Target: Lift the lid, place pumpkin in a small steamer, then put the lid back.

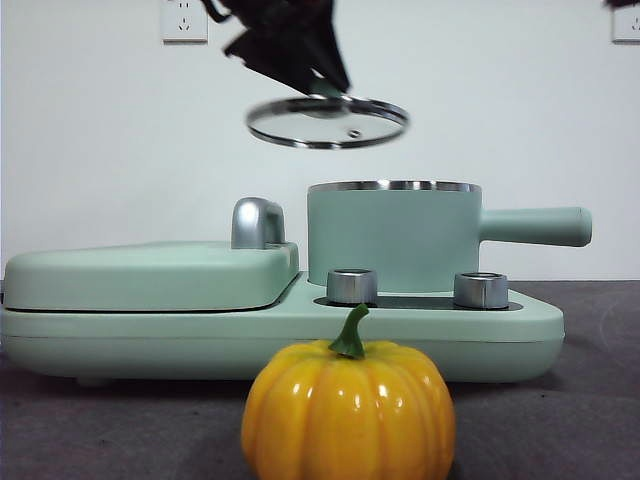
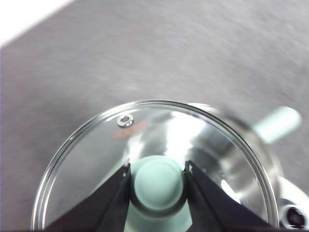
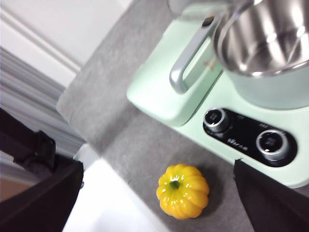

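The glass lid (image 1: 328,122) hangs in the air, above and slightly left of the small steamer (image 1: 395,240). My left gripper (image 1: 322,92) comes down from the top and is shut on the lid's mint-green knob (image 2: 158,182). Through the lid (image 2: 91,159) the left wrist view shows the steamer (image 2: 256,159), uncovered, with a bare steel inside. The pumpkin (image 1: 348,415) sits upright on the grey table in front of the appliance. My right gripper (image 3: 154,169) is high above the pumpkin (image 3: 183,191), jaws open wide and holding nothing. The steamer (image 3: 275,89) stands beyond the control knobs.
The steamer stands on a wide mint-green appliance base (image 1: 280,325) with two steel dials (image 1: 352,286) (image 1: 481,290). A flat griddle cover (image 1: 150,275) with a steel handle (image 1: 257,222) fills its left half. The steamer's long handle (image 1: 535,226) sticks out to the right.
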